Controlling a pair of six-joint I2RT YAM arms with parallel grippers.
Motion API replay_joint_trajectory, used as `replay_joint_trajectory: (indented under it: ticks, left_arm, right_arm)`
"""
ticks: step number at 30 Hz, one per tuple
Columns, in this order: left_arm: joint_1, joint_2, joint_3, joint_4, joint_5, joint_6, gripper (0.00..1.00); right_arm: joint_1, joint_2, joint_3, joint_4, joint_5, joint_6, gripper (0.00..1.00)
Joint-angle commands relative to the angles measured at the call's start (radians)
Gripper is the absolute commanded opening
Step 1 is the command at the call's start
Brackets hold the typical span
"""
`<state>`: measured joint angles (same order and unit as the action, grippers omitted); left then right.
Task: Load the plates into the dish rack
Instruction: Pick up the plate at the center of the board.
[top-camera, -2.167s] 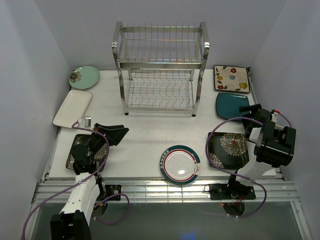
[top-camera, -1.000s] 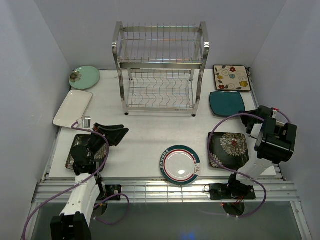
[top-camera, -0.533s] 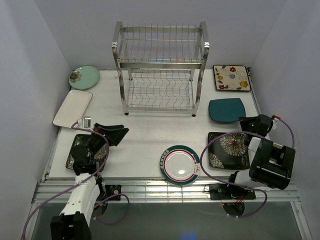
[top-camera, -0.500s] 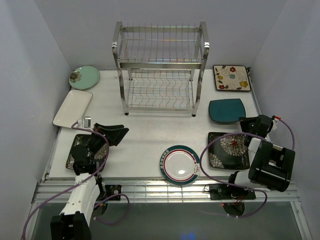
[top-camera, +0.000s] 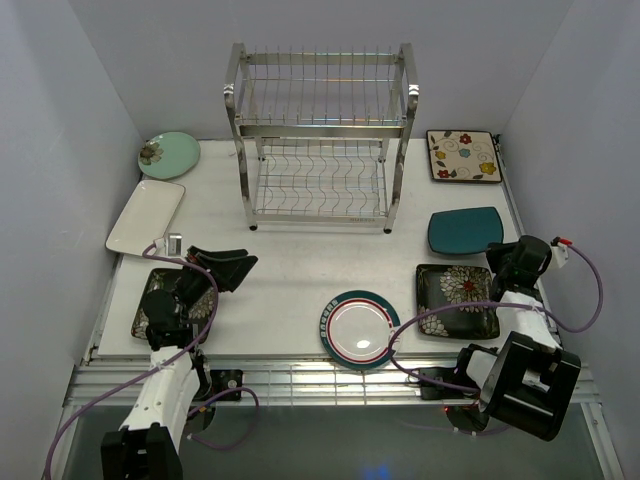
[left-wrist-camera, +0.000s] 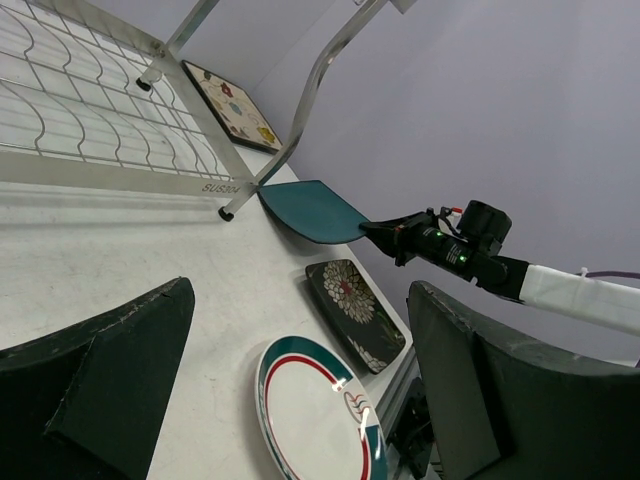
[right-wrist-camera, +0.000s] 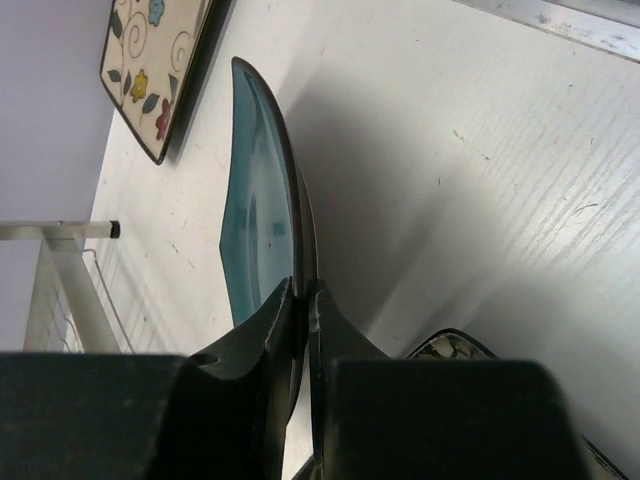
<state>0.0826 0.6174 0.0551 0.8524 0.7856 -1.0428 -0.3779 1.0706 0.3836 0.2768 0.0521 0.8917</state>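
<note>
Six plates lie flat on table (top-camera: 290, 268). Seventh, teal plate (top-camera: 465, 230), tilted, at 4 o'clock from rack (top-camera: 407, 112), near it but apart. Right gripper (top-camera: 508, 262) clamped tight on its near rim; cannot tell if far edge touches table. Cream plate (top-camera: 462, 156) at 3 o'clock of rack. Right floral square (top-camera: 457, 298) at 6 o'clock of teal plate. Round plate (top-camera: 361, 328) at 6 o'clock of rack. Green plate (top-camera: 168, 154), white rectangle (top-camera: 145, 215) at 9 and 8 o'clock. Left floral square (top-camera: 152, 300) partly under left gripper (top-camera: 225, 265), jaws wide apart, holding nothing.
</note>
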Motion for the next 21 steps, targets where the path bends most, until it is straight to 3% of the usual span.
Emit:
replay_joint_trajectory:
  ticks: [1, 15, 21]
  left_arm:
    - [-0.004, -0.013, -0.026, 0.0, -0.005, 0.01, 0.98]
    - [-0.006, -0.005, -0.017, 0.0, 0.012, 0.004, 0.98]
    - [-0.007, 0.013, -0.011, 0.0, 0.021, 0.003, 0.98]
  right_arm:
    - [0.002, -0.06, 0.09, 0.07, 0.008, -0.01, 0.08]
    - [0.002, -0.144, 0.218, -0.036, 0.014, -0.117, 0.08]
    - [0.005, -0.106, 0.368, -0.157, -0.026, -0.214, 0.08]
